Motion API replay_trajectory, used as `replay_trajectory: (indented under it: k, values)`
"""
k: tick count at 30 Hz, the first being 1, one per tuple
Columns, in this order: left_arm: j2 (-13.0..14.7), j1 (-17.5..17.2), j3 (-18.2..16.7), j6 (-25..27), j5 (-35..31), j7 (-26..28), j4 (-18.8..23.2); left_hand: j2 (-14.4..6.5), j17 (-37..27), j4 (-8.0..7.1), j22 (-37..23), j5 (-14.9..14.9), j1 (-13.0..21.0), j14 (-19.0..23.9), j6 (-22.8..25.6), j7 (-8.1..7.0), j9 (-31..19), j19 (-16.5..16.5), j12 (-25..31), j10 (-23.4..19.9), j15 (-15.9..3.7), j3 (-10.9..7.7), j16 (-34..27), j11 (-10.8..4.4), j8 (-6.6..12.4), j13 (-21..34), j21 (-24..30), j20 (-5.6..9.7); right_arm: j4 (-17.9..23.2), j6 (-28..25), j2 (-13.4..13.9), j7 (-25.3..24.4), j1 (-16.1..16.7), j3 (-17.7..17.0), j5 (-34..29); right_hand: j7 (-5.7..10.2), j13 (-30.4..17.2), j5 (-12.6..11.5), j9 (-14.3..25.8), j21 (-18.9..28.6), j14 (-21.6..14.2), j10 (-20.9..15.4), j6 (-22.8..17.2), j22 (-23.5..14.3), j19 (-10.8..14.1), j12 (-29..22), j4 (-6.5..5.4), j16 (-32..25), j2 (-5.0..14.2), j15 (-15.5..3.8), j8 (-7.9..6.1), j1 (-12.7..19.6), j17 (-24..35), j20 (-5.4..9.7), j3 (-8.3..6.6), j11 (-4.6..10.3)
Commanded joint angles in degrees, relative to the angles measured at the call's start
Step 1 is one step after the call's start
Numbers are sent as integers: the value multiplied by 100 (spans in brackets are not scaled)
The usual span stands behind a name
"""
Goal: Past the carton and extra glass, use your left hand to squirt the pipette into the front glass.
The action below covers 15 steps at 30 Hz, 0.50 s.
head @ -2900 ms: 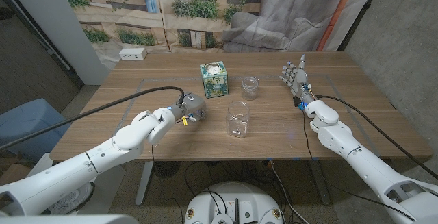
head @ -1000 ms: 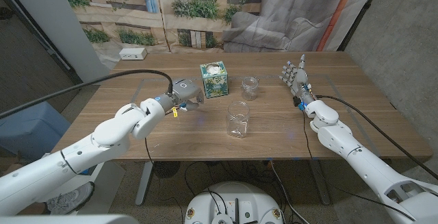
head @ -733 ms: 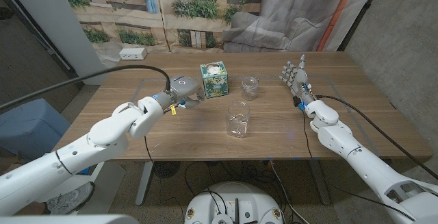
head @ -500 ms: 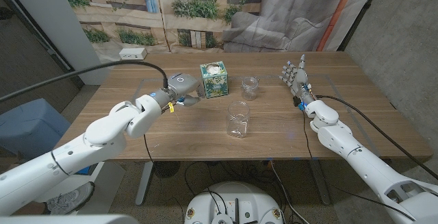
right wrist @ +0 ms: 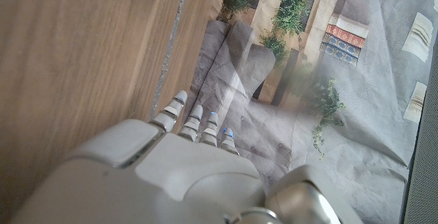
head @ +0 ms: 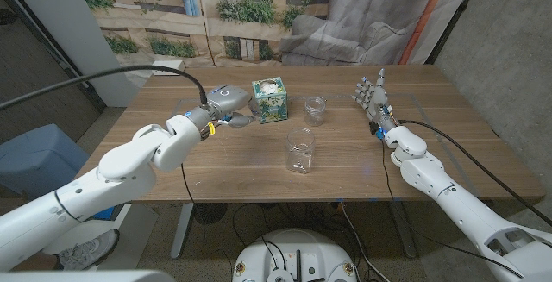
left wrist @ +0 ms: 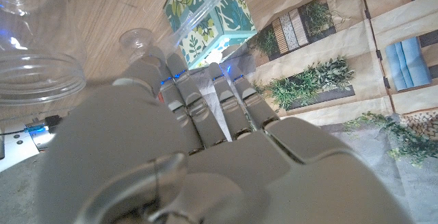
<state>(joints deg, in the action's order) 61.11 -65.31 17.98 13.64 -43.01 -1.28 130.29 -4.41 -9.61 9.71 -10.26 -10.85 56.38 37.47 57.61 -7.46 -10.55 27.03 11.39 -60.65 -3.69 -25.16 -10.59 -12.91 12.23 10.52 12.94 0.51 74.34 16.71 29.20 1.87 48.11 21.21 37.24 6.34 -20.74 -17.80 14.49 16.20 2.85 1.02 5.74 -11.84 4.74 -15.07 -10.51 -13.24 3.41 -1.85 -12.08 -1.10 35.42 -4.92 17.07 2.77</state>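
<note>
left hand [head: 226,103]: raised over the surface [head: 216,166], just left of the carton [head: 269,99]; fingers curled in and clamped on the pipette [left wrist: 205,20]
pipette: clear tube seen in left wrist view running across the fingertips [left wrist: 179,65], in front of the carton; in head view mostly hidden by the hand
front glass [head: 300,150]: upright near mid surface, right of and nearer than the left hand, well apart from it; wide rim shows in left wrist view
extra glass [head: 316,110]: small jar, upright, just right of the carton, behind the front glass
carton: leaf-print box, upright, far middle of surface
right hand [head: 373,98]: at right side of surface, standing up, fingers apart and pointing away, holding nothing
white box [head: 167,68]: far left corner of surface
</note>
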Motion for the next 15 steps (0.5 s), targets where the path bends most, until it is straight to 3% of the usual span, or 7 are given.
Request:
replay_trajectory:
  k: [1, 15]
  values:
    - [-115, -152, -373, -131, 849, 29, 257, -9, 4, -2, -23, -30, -37, 66, 11, 41, -16, 38, -23, 30, -747, -48, 16, -3, -24, 24, -7, 22, 7, -3, 4, -9, 3, -3, 1, 57, -17, -29, 11, 29, 41, 13, -8, -30, 33, -20, 5, -35, 334, -481, -38, 1, 27, -4, 44, 20]
    - [-348, -227, -713, -166, 1865, 73, 435, -18, 6, -5, -27, -35, -76, 100, -6, 84, -20, 106, -41, 79, -723, -75, 26, -1, -47, 22, 15, 19, -4, -1, 8, 32, -4, 2, 11, 51, -18, -30, 12, 30, 42, 30, -16, -30, 34, -14, 5, -34, 334, -478, -41, 1, 27, -3, 44, 3]
